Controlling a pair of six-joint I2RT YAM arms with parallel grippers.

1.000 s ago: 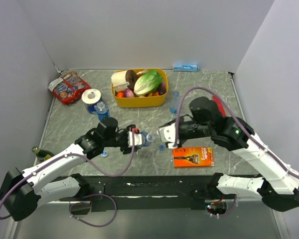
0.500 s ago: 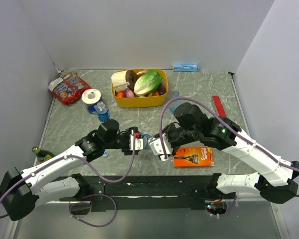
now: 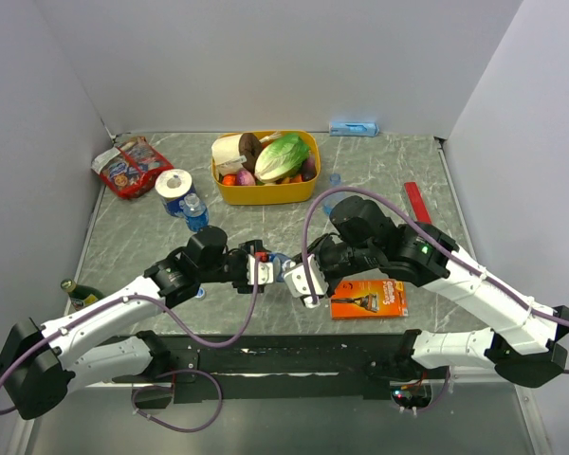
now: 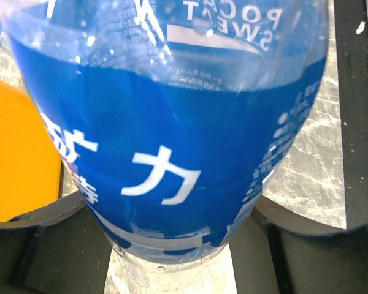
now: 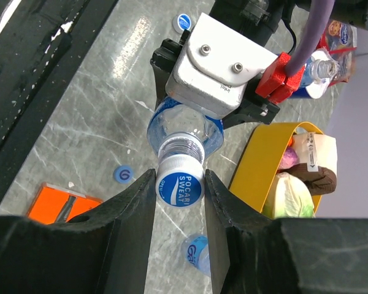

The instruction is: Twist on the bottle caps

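Note:
My left gripper (image 3: 266, 268) is shut on a clear bottle with a blue label (image 3: 279, 261), held on its side at mid-table. The label fills the left wrist view (image 4: 172, 135) between my fingers (image 4: 43, 245). My right gripper (image 5: 179, 190) is shut on a white bottle cap with a blue top that sits on this bottle's neck (image 5: 181, 147); it also shows in the top view (image 3: 299, 278). Loose caps lie on the table (image 5: 124, 174) (image 5: 184, 21) (image 3: 199, 293). A second bottle (image 3: 194, 210) stands by the toilet roll. A third (image 3: 330, 190) is partly hidden behind the right arm.
A yellow basket (image 3: 264, 196) of food stands at the back centre. A toilet roll (image 3: 174, 185) and a snack bag (image 3: 131, 166) are back left. An orange razor box (image 3: 367, 298) lies under the right arm. A green glass bottle (image 3: 79, 292) lies at the left edge.
The right arm has shifted a little left and down at the held bottle's neck, still holding the cap. In the last half second almost nothing moved. The left arm stayed put.

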